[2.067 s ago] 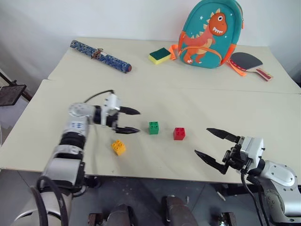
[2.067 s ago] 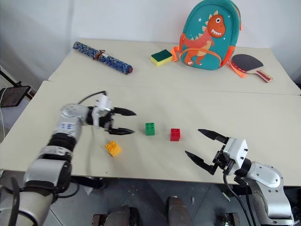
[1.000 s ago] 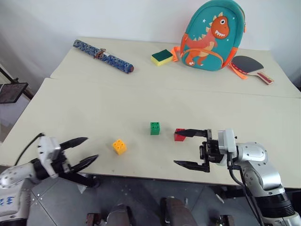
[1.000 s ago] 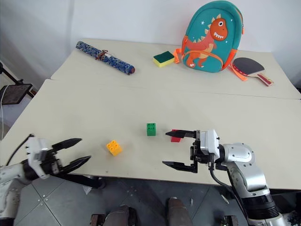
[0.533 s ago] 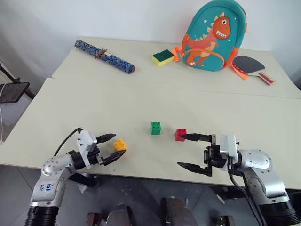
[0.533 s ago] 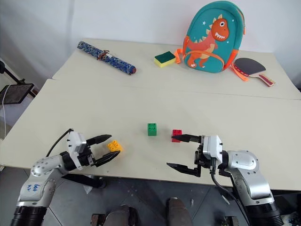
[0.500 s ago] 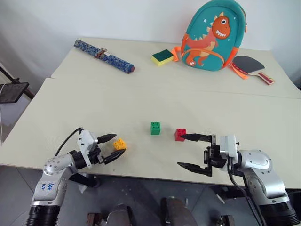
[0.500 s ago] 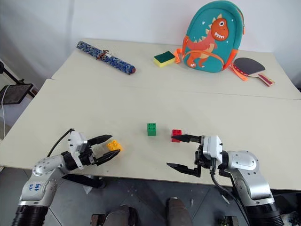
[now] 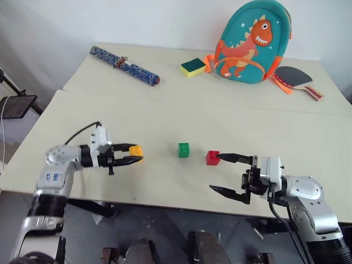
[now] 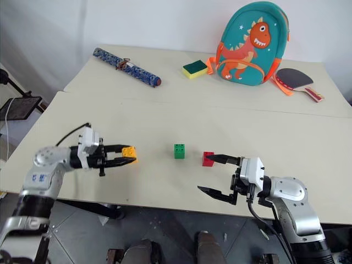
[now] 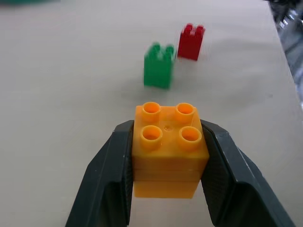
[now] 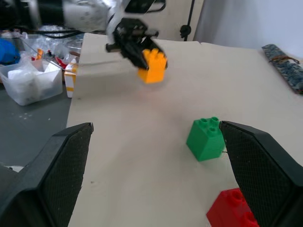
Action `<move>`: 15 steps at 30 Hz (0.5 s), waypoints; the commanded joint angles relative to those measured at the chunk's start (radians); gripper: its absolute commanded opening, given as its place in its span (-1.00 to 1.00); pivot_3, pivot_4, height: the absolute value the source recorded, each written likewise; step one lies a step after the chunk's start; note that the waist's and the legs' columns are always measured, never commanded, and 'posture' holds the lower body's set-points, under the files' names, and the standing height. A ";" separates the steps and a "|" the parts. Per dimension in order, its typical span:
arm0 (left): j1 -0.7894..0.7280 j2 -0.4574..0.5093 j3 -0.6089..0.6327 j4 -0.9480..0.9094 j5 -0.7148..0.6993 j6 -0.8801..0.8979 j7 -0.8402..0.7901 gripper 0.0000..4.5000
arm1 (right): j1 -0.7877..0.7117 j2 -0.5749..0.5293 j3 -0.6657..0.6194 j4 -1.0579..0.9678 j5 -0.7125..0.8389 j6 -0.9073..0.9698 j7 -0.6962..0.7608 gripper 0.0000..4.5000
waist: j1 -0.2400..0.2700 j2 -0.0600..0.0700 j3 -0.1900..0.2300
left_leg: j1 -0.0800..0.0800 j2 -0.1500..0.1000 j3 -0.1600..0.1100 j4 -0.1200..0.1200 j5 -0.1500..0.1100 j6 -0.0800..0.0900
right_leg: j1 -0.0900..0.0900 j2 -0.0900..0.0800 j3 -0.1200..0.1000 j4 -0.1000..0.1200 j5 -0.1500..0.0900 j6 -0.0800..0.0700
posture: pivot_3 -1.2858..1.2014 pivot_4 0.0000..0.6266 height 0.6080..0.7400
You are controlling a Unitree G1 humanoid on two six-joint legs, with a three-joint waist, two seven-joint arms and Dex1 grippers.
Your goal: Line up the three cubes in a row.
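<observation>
My left gripper is shut on the yellow-orange cube and holds it just above the table, left of the other two. In the left wrist view both black fingers press the cube from either side. The green cube and the red cube sit side by side near the table's middle, with a small gap between them. My right gripper is open and level, just right of the red cube and near the front edge. The right wrist view has the green cube and red cube between its fingers.
At the back stand a teal dinosaur backpack, a yellow-and-green sponge, a table-tennis paddle and a rolled blue patterned item. A seam splits the table across its width. The front edge is close under both grippers.
My left gripper closed on the yellow-orange cube and moved it away from the front edge. The right gripper stayed open beside the red cube.
</observation>
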 commanded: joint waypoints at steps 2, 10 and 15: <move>-0.161 -0.063 -0.064 0.307 0.093 -0.189 -0.119 -0.33 | 0.001 -0.008 -0.021 -0.026 0.003 -0.010 -0.013 1.00 | -0.007 0.000 0.000 | 0.000 0.000 0.000 0.000 -0.001 0.000 | 0.000 0.000 0.000 0.000 0.000 0.001 | 0.03 -0.52 1.00; -0.349 -0.142 -0.086 0.620 0.191 -0.331 -0.166 -0.33 | 0.094 -0.016 -0.063 -0.093 0.003 -0.003 -0.071 1.00 | -0.012 0.000 0.000 | -0.002 0.002 0.001 -0.001 -0.001 -0.001 | -0.004 0.002 0.000 0.000 0.001 0.001 | 0.03 -0.52 1.00; -0.371 -0.136 -0.083 0.666 0.215 -0.338 -0.213 -0.33 | 0.121 -0.017 -0.071 -0.109 0.002 0.001 -0.090 1.00 | -0.011 0.000 0.000 | -0.001 0.002 0.001 0.000 -0.001 -0.001 | -0.003 0.002 0.000 0.001 0.001 0.001 | 0.03 -0.52 1.00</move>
